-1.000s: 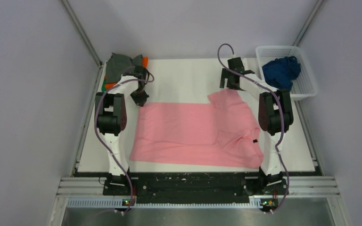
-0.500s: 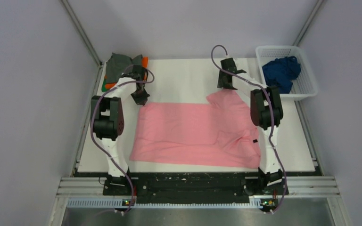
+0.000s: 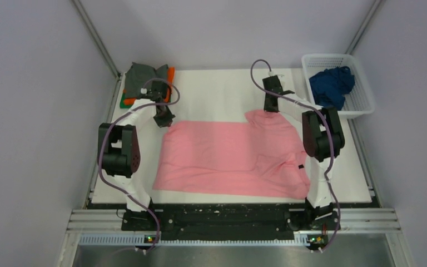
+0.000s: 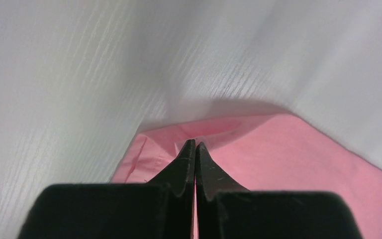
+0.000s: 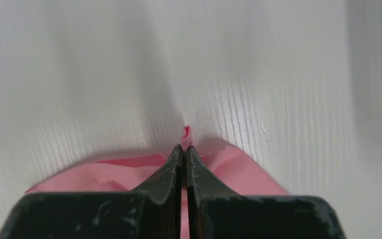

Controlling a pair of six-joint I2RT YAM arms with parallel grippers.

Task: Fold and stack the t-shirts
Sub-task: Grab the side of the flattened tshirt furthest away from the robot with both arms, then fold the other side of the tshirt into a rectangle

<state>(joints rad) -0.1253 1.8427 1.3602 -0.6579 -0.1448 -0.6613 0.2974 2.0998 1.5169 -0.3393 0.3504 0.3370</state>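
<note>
A light pink t-shirt (image 3: 228, 153) lies spread across the white table, its dark neck label (image 3: 299, 166) near the right arm. My left gripper (image 3: 167, 120) is shut on the shirt's far left corner; in the left wrist view the pink cloth (image 4: 288, 159) bunches around the closed tips of the left gripper (image 4: 195, 143). My right gripper (image 3: 269, 109) is shut on the far right corner. In the right wrist view a small fold of the pink cloth (image 5: 234, 167) pokes out past the tips of the right gripper (image 5: 184, 147).
A pile of folded t-shirts (image 3: 144, 78), grey on top of orange and green, sits at the back left corner. A white lattice basket (image 3: 361, 105) at the back right holds a crumpled dark blue t-shirt (image 3: 331, 86). Walls close in on both sides.
The right gripper came down onto the shirt's far right corner and shut on it. The left arm's elbow swung out to the left while its gripper stayed shut on the far left corner.
</note>
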